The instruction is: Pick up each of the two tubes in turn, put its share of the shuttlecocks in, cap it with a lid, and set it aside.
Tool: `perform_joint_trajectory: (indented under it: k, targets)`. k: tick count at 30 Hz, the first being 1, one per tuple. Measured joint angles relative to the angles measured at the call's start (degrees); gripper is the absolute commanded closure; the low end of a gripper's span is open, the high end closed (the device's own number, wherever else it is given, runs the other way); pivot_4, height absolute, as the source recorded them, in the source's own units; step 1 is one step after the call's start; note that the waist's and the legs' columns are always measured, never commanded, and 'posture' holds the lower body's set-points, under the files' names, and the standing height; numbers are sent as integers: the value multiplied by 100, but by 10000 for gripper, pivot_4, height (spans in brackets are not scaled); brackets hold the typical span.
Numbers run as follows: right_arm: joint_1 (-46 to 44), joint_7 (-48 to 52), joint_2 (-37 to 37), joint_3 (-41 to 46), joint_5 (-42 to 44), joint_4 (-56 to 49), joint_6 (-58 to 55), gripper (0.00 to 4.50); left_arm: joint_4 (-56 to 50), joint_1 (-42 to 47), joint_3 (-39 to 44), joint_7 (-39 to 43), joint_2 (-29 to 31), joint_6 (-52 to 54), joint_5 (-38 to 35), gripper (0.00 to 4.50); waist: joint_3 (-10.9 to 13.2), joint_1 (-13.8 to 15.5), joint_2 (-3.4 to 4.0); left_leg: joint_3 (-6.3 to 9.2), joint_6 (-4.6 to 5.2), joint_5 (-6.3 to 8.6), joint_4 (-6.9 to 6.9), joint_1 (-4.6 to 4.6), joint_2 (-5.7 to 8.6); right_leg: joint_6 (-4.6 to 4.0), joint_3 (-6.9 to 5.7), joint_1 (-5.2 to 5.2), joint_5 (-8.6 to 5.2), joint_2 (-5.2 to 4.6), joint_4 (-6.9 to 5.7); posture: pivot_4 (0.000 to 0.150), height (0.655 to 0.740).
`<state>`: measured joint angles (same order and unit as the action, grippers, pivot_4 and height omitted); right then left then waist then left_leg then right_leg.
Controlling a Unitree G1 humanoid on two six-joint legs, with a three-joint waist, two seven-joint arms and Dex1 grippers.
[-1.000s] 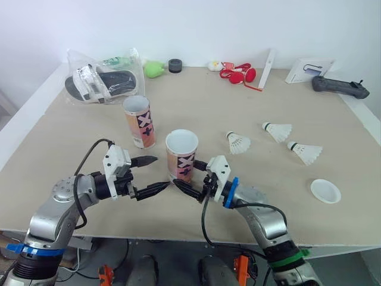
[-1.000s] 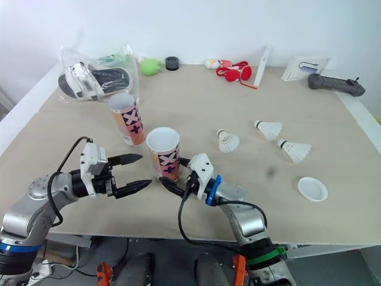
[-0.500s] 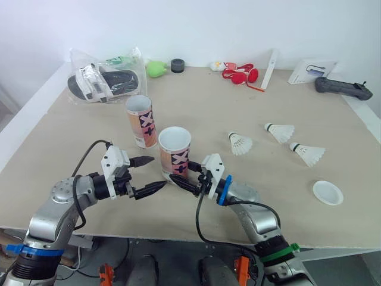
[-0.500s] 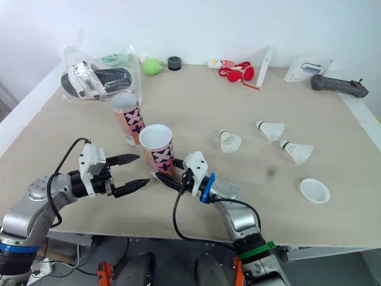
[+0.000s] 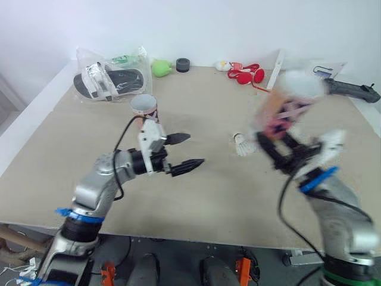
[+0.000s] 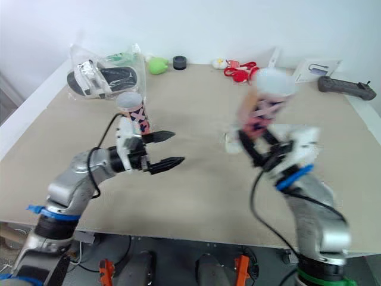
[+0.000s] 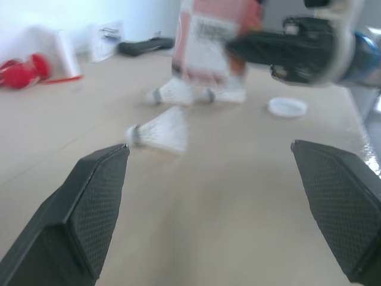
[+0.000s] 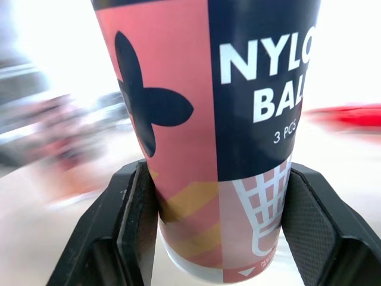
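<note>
Pinching the tube (image 8: 238, 119) low on its wall in the right claw (image 5: 284, 154), above the desk (image 5: 208, 196) toward its right edge. Looks light, thin-walled, slick (crushable, so squeeze gently). Holding the left claw (image 5: 193, 149) spread, empty, over mid-desk.

We see the raised tube (image 5: 284, 107) and the right gripper (image 5: 286, 152) holding it as a smear, print readable only in the right wrist view. The left gripper (image 5: 196, 149)'s body hides the second tube (image 5: 143, 107)'s lower part. In the right wrist view the raised tube's rim is cut off.
</note>
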<state>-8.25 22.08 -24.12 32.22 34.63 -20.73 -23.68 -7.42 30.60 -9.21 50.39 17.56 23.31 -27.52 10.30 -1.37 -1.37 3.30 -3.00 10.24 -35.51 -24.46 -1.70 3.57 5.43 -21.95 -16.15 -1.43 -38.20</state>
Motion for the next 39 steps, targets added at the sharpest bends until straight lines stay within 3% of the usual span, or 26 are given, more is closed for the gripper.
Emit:
perform_joint_trajectory:
  k: [7,13,22,24,26,28,29,39]
  targets:
    - [212,-738,-484,1433,-709,2279,1177,18098,244,143,-473,-52,-746,-235,262,0,-7,-19,20,-22,8,4,5,14,3,0,29,0,0,1,0,1500,7400]
    - [-60,-800,-746,1463,-1132,4048,2174,18098,327,192,-736,-138,-1089,-357,476,0,-21,-154,47,-46,18,-1,4,36,3,24,56,8,7,3,-1,1500,7400]
    - [-654,-851,-777,1260,-1289,5940,3304,18098,356,122,-829,-225,-1131,-419,637,0,-21,-169,51,-77,43,-21,-7,45,7,71,94,15,32,2,8,1500,7400]
    - [-713,-850,-779,1241,-1290,6129,3497,18098,356,121,-829,-235,-1121,-419,650,0,-19,-170,48,-77,43,-21,-11,46,7,73,94,19,35,3,10,1500,7400]
    - [-718,-848,-779,1180,-1288,6213,3654,8574,357,122,-827,-237,-1099,-419,660,0,-19,-170,47,-77,43,-21,-14,47,7,75,95,21,36,3,10,1500,7400]
    - [-702,-848,-778,1143,-1287,6275,3696,1973,357,123,-824,-237,-1085,-419,663,0,-19,-170,46,-76,43,-21,-14,47,7,75,95,22,36,3,10,1500,7400]
    - [-648,-844,-756,1096,-1285,6281,3697,826,357,123,-824,-235,-1081,-420,664,0,-19,-169,47,-76,43,-21,-13,46,7,74,94,21,35,3,10,1500,7400]
    - [307,-897,-294,1018,-1050,4926,3566,826,496,174,-765,-213,-1047,-434,660,0,-20,-153,48,-72,43,-20,-3,45,6,72,91,20,29,3,13,1500,7400]
